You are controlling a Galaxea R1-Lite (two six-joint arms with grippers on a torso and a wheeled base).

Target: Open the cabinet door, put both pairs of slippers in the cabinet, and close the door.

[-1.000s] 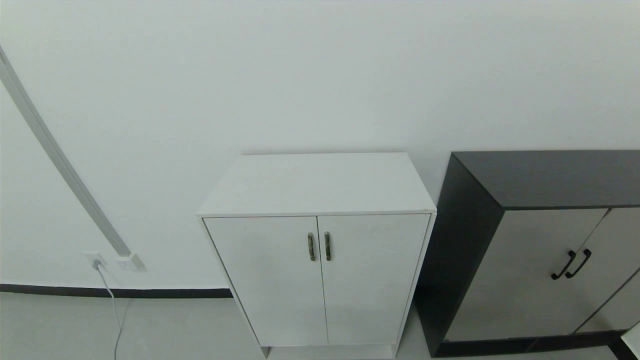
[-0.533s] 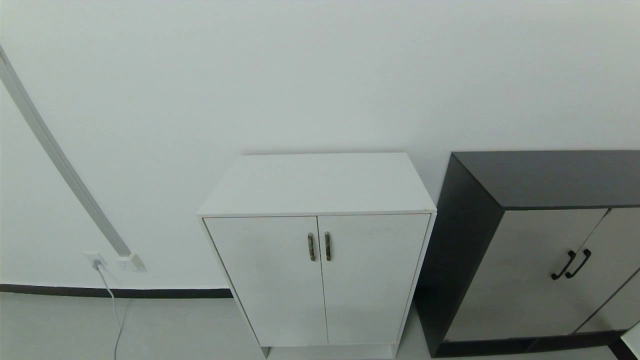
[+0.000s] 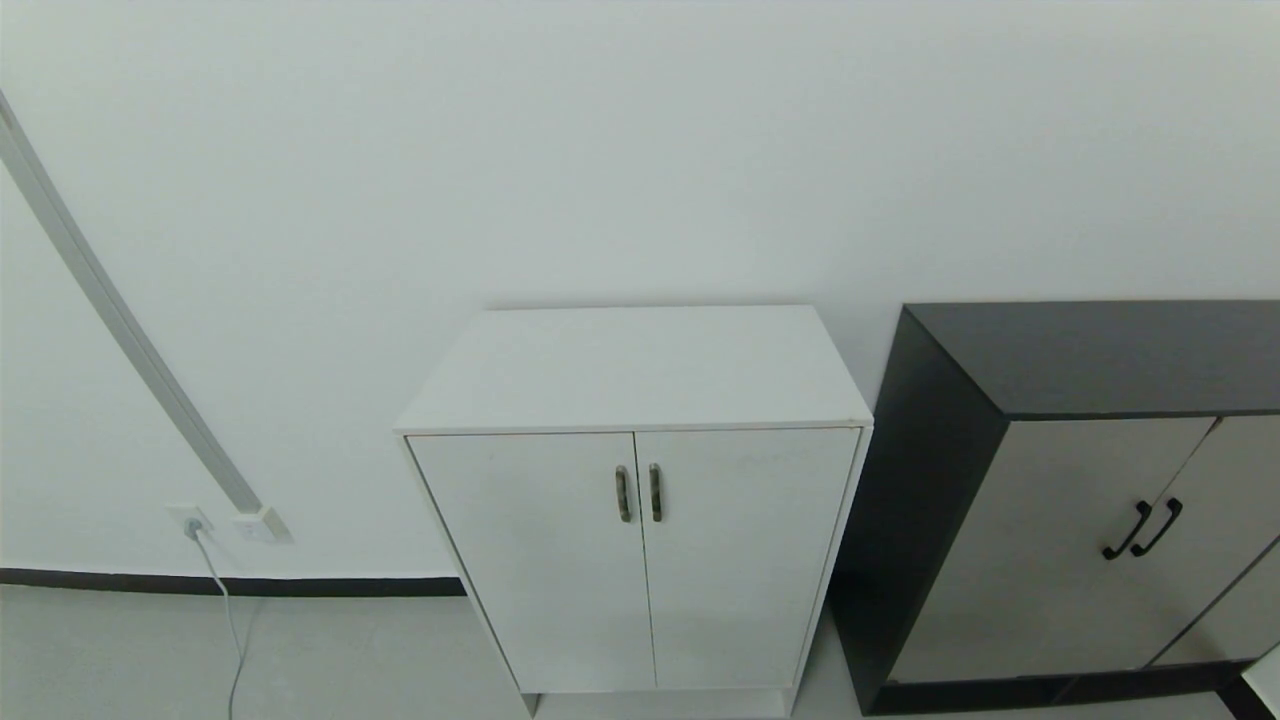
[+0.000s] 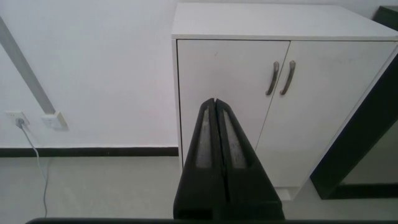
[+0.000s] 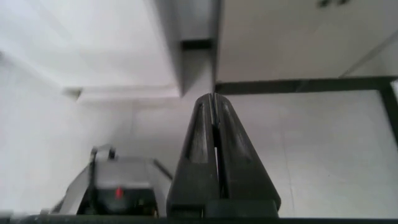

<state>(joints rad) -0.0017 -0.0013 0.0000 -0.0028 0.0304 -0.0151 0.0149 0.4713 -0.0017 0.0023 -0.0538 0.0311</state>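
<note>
A white two-door cabinet [image 3: 636, 480] stands against the wall with both doors closed; two dull metal handles [image 3: 639, 493] sit side by side at the middle seam. The same cabinet [image 4: 273, 93] fills the upper part of the left wrist view, its handles [image 4: 280, 78] ahead of my left gripper [image 4: 214, 102], which is shut with nothing held and stays well short of the doors. My right gripper [image 5: 214, 99] is shut and empty too, hanging over pale floor near the dark base of a cabinet.
A black cabinet with grey doors and black handles [image 3: 1080, 500] stands close on the white cabinet's right. A wall socket with a grey cable [image 3: 215, 570] is at the lower left, below a slanted grey conduit [image 3: 110, 310]. Grey floor lies in front.
</note>
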